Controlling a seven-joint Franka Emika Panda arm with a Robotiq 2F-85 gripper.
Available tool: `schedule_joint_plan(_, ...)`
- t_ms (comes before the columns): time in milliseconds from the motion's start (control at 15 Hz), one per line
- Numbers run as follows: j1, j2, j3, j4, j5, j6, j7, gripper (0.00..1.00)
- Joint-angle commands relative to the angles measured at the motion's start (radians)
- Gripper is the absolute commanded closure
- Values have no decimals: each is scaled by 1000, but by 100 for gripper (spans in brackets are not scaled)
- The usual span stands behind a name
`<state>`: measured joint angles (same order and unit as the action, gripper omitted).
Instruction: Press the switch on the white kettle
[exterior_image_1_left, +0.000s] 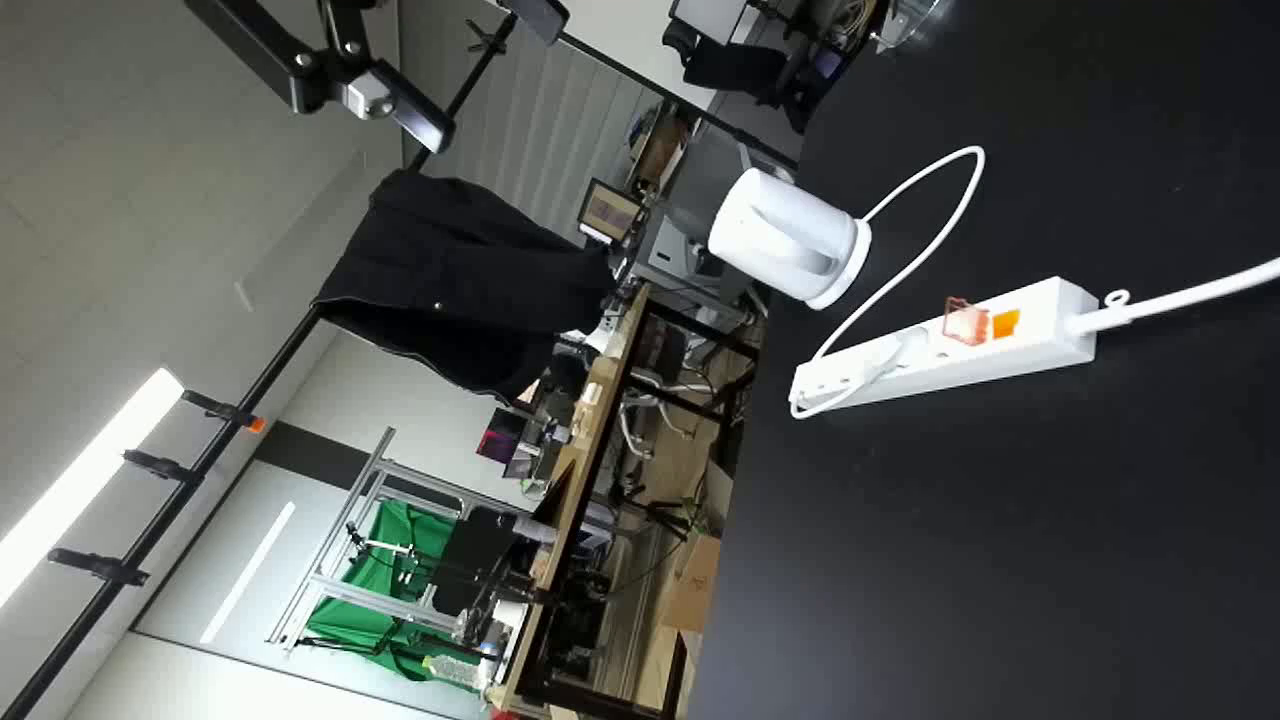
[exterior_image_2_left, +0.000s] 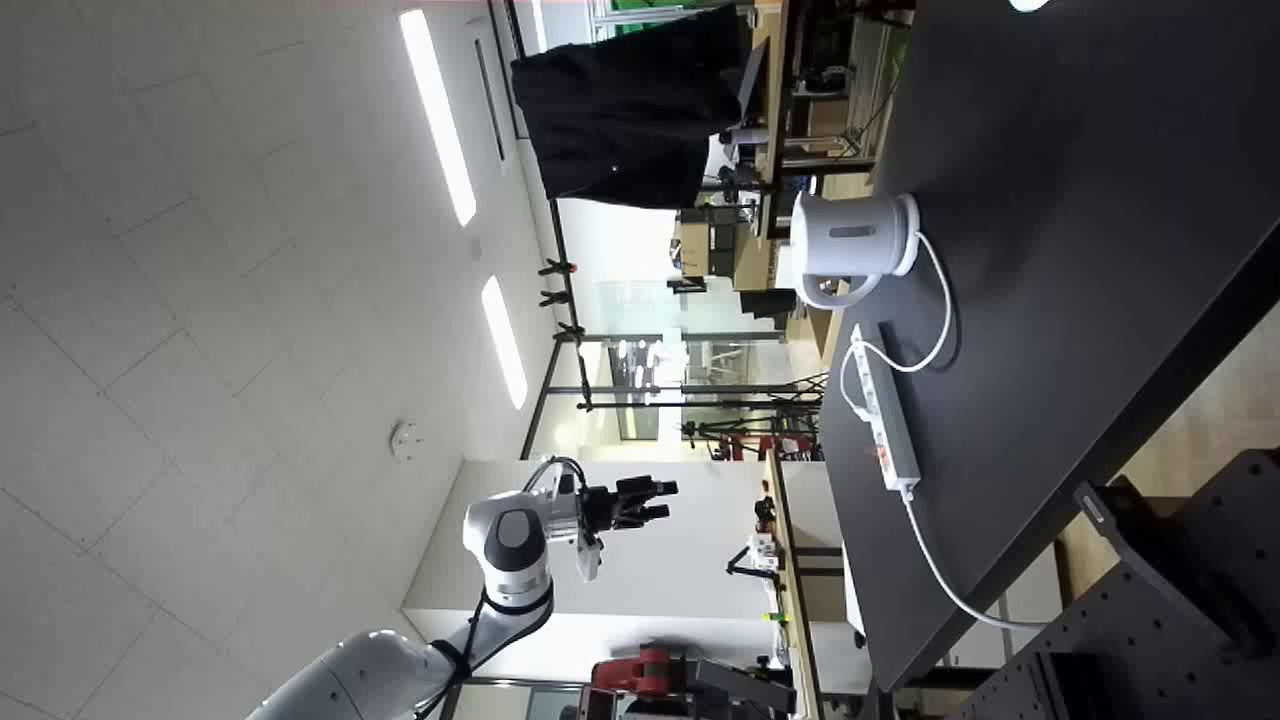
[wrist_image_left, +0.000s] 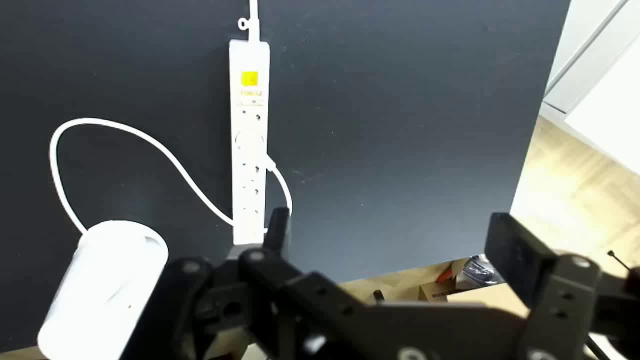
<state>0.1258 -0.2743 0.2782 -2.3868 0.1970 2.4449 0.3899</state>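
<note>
No wording can be read, as the faint small print (wrist_image_left: 251, 93) beneath the yellow square (wrist_image_left: 249, 78) on the long white plastic power strip (wrist_image_left: 249, 56) and the dark lettering (wrist_image_left: 443, 295) on the brown cardboard box (wrist_image_left: 429, 289), both in the wrist view, are too blurred.

exterior views: rolled sideways, across tabletop (exterior_image_1_left: 950, 560) | wrist view: down, past gripper (wrist_image_left: 391, 234) | shared: kettle (exterior_image_2_left: 848, 236), power strip (wrist_image_left: 250, 175)

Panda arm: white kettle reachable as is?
Probably yes: the claw is open and raised, nothing visible stands between it and the white kettle, and the power strip nearby lies low.
</note>
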Motion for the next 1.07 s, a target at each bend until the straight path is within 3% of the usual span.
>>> schedule_joint_plan(0,15,1,-15,1,-6,-1,4,0)
schedule_joint_plan(600,15,1,-15,1,-6,-1,4,0)
schedule_joint_plan(1000,-1,60,-30,-31,-24,142,-1,0)
